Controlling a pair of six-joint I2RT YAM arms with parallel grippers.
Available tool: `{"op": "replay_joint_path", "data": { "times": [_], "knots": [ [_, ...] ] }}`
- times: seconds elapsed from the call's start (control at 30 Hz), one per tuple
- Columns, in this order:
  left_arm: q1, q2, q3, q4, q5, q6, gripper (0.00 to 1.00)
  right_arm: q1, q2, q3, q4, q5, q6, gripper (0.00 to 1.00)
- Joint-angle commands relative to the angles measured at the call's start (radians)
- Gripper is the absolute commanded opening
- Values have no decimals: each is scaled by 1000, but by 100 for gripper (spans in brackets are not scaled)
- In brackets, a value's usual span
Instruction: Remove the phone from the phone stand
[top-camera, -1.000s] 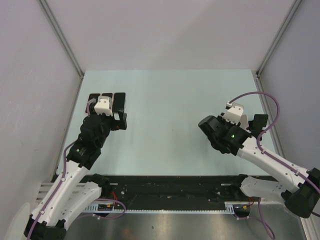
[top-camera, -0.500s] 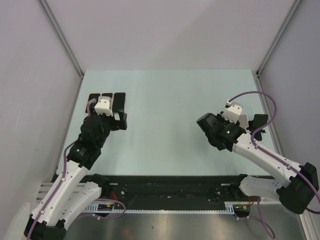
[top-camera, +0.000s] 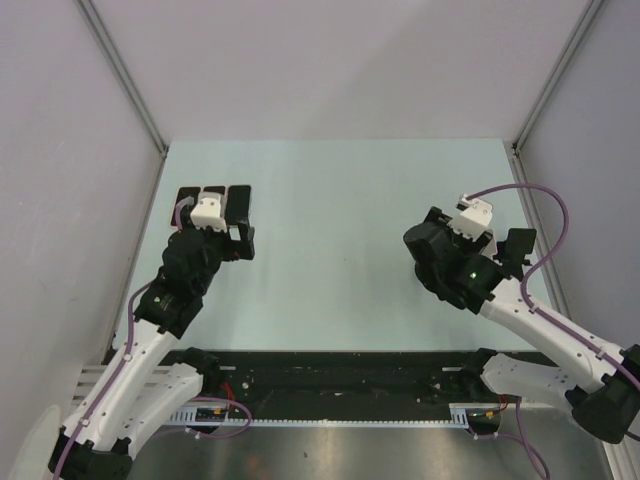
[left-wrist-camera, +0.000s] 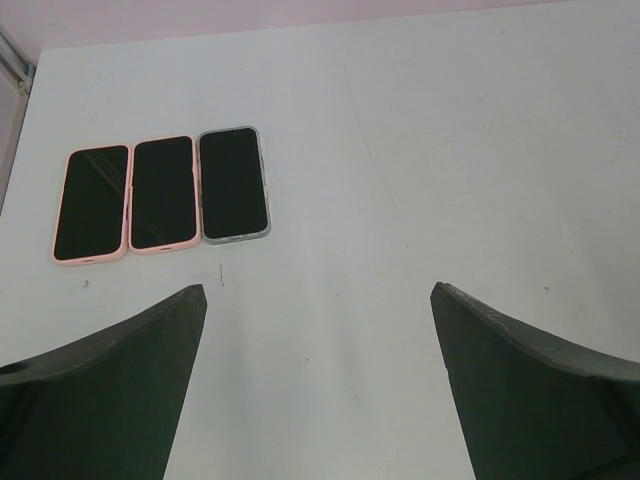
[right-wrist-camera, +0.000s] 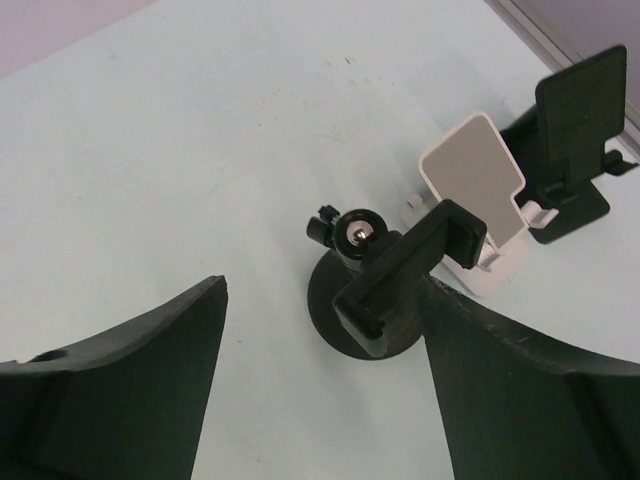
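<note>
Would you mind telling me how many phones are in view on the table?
3, flat in a row far left on the table: a pink-cased phone outermost, a second pink-cased phone in the middle, a grey-cased phone innermost. No others show.

Two arms, white at the bottom, black further up: left arm (top-camera: 140, 365), right arm (top-camera: 545, 328). Thin purple cables (top-camera: 520, 187) looped along both. One tiny green light (top-camera: 466, 272) on each black part. Small white camera block (top-camera: 207, 210) near each tip. Big dark curved fingers (left-wrist-camera: 110, 390).
</note>
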Motion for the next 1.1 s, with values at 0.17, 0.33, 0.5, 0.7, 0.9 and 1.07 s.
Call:
{"op": "replay_joint_path", "data": {
  "times": [0.17, 0.33, 0.5, 0.7, 0.9, 1.07],
  "knots": [
    [-6, -25, 7, 33, -8, 6, 100, 39, -184, -17, 329, 62, -380, 100],
    [-6, -109, 37, 28, -16, -24, 100, 33, -319, -24, 435, 43, -607, 100],
    [-6, -292, 43, 25, -62, -50, 100, 10, -500, -60, 457, -3, -762, 100],
    [-6, -520, 43, 11, -215, -50, 100, -4, -724, -110, 420, -41, -868, 100],
    [-6, -688, 45, -15, -289, -4, 100, -4, -906, -155, 362, -72, -910, 100],
    [-6, -806, 22, -43, -300, 28, 100, -4, -997, -167, 319, -73, -919, 100]
  ]
}}
